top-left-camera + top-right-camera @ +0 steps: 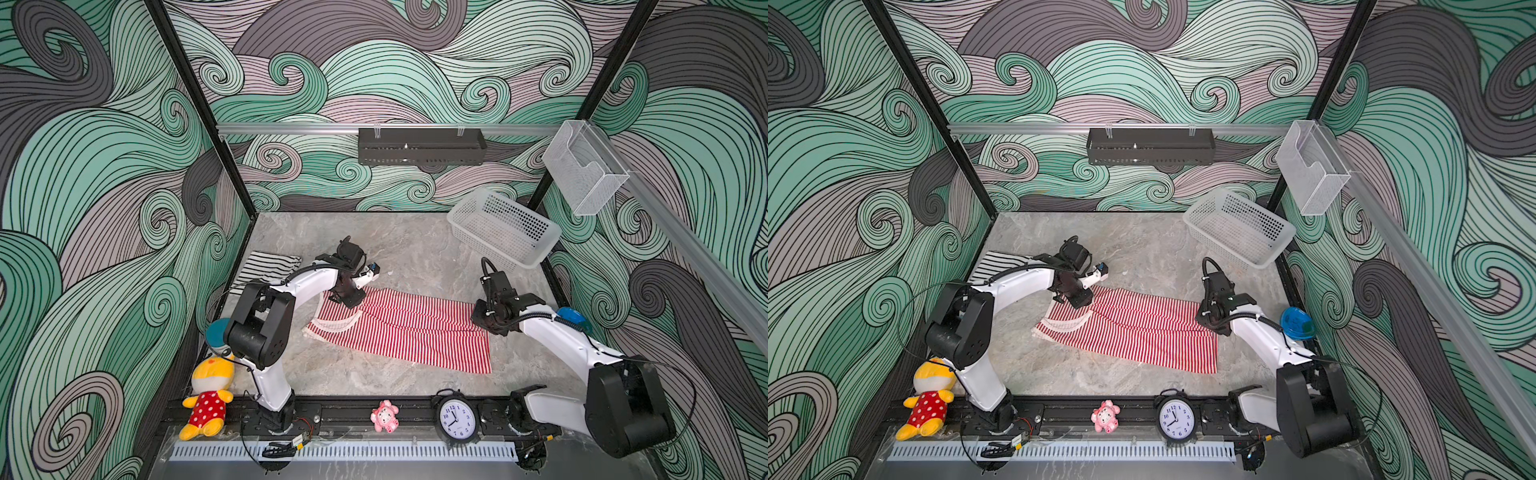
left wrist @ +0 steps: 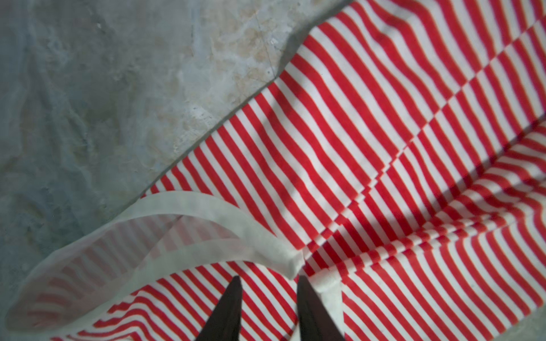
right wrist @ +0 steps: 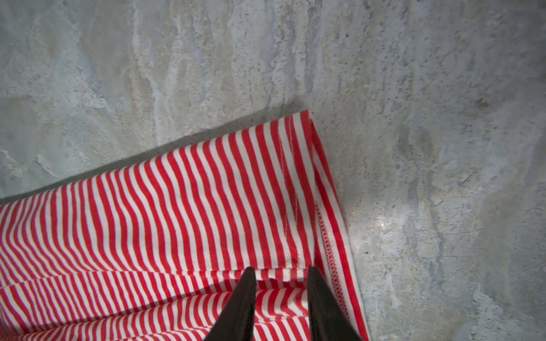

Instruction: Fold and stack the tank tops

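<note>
Lying folded at far left: black-and-white tank top (image 1: 270, 266). Left gripper (image 2: 268, 280), jaws partly parted, empty, over the neckline of the red-and-white tank top (image 1: 407, 332) spread at centre. Right gripper (image 3: 282, 269), likewise parted and empty, over its hem corner.

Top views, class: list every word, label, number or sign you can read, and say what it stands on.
"1" to "12": hour numerals around the white dial of the black alarm clock.
Small print under the dial's centre: too small to read.
pink toy: any marks on it are too small to read.
Nothing else shows readable text in any view.
</note>
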`<state>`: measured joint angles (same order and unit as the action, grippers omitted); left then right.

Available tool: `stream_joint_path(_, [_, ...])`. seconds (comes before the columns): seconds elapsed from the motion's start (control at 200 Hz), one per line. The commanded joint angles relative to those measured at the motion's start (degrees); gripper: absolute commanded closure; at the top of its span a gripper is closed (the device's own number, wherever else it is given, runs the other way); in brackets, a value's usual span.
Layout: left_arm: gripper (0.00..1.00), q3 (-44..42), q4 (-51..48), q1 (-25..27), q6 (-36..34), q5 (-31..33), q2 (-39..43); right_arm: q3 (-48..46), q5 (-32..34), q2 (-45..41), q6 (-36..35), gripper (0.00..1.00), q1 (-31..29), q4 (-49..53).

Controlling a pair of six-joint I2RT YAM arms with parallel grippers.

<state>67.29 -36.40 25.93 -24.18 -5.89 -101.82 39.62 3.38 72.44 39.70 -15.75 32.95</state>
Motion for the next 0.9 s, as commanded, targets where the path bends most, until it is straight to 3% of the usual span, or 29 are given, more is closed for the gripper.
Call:
stream_joint_path(0.0, [0.54,1.8,-1.0,1.4,0.0,-2.6,0.0,0.4,0.2,1.4,2.0,0.68,-1.1,-0.8])
stream_joint_path(0.105, [0.53,0.9,0.3,2.1,-0.6,-3.4,0.8,0.5,0.1,3.5,2.4,0.67,-1.5,-0.9])
stream_joint_path(0.626, [0.55,-4.0,10.3,9.6,-5.3,13.4,-2.2,-0.3,0.7,4.3,3.3,0.67,-2.1,-2.1])
stream_joint_path(0.706, [0.65,-4.3,10.8,9.9,-5.6,13.9,-1.9,-0.2,1.4,5.5,3.5,0.67,-2.1,-1.9])
stream_joint_path(0.821, [0.91,-5.0,11.4,10.1,-5.7,13.9,-0.6,-0.1,2.6,7.3,4.1,0.68,-2.1,-1.7])
stream_joint_path(0.896, [0.97,-5.8,12.1,10.0,-5.7,14.1,0.7,0.2,4.0,8.4,4.2,0.68,-2.0,-1.3])
